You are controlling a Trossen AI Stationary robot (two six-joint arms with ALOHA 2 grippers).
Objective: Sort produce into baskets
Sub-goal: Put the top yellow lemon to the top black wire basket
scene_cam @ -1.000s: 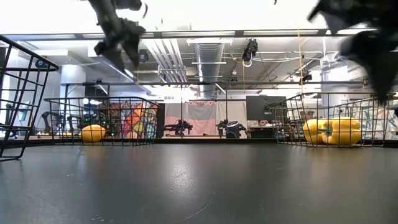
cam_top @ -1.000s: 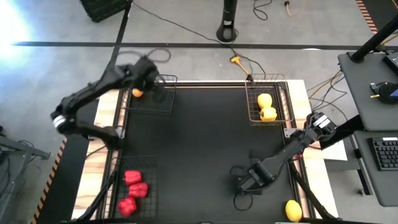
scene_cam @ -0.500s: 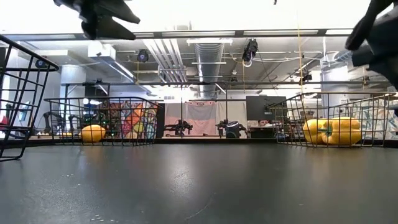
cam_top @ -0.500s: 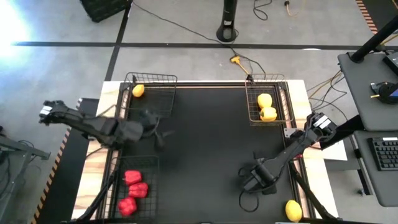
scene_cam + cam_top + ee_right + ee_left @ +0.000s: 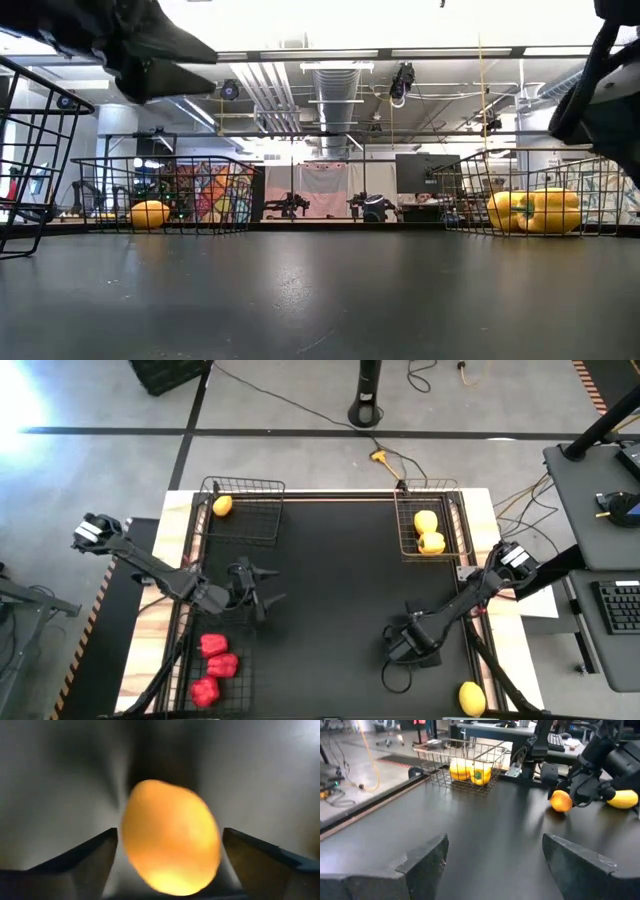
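Observation:
My right gripper (image 5: pixel 402 649) is open at the table's near right, pointing down over an orange lemon-like oval (image 5: pixel 170 837) that lies on the table between its fingers; whether they touch it, I cannot tell. The oval also shows in the left wrist view (image 5: pixel 561 801). My left gripper (image 5: pixel 270 588) is open and empty at the table's left middle, pointing toward the right edge. A second yellow oval (image 5: pixel 472 698) lies at the near right corner.
The far-left black basket (image 5: pixel 250 518) holds one orange oval (image 5: pixel 222 506). The far-right coppery basket (image 5: pixel 452 530) holds two yellow peppers (image 5: pixel 429 532). The near-left black basket (image 5: pixel 238 630) holds three red peppers (image 5: pixel 214 668). The table's middle is bare black mat.
My left gripper has left the far-left basket, gone toward the table's near edge and come down, turning until it points toward the right edge; it stays open and empty. The orange oval in that basket has stayed where it was.

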